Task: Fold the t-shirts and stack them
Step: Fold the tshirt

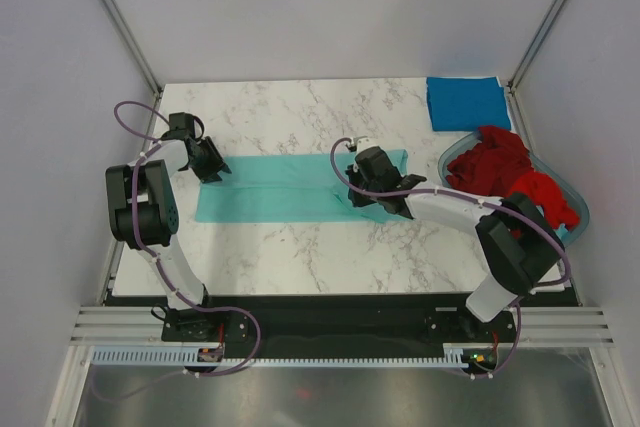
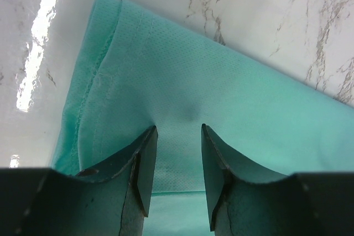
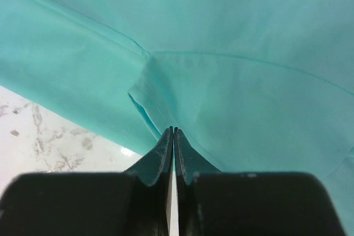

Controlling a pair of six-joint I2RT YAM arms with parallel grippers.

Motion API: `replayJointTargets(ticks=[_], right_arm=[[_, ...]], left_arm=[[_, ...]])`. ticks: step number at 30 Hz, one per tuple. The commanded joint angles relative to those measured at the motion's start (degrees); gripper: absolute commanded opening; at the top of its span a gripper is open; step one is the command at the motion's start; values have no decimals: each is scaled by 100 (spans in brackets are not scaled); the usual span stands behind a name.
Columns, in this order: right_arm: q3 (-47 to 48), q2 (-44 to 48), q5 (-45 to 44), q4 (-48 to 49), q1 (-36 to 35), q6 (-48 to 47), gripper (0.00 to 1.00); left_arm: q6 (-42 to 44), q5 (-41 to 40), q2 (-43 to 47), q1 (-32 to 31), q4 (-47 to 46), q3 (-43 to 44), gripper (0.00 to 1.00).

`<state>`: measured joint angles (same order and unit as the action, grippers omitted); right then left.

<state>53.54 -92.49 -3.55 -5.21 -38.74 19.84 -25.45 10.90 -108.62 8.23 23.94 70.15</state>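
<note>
One basket point(image 1: 578, 199). Three kinds of shirt: one teal shirt point(image 1: 270, 187) left of the basket, one blue shirt point(image 1: 467, 102) beyond it, and a red heap point(image 1: 490, 162) inside it, number unclear. Two grippers: left gripper point(image 1: 213, 170) and right gripper point(image 1: 365, 192). One table point(image 1: 300, 247).

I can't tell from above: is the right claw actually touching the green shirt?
Touching. In the right wrist view the right gripper is pinched shut on a folded edge of the teal t-shirt, with the fabric running right into its closed tips.
</note>
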Motion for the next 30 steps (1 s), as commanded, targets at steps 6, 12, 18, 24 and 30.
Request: replayJointTargets(ticks=[6,12,18,24,30], right_arm=[[535,-858,108,837,-212,213,8],[245,-1078,162,1216,-388,460,8],[306,-623,-461,707,-327,214,9],[262,-6,-533,539,453,144,20],[429,-216,-550,354,1385,91,23]], left_arm=[[128,-70,34,12,5,87,46],[84,-79,-27,-32,5,122,46],[111,-175,86,-14,5,166,46],[32,-167,429,-23,5,236,47],[5,-167,254,-14,5,473,47]])
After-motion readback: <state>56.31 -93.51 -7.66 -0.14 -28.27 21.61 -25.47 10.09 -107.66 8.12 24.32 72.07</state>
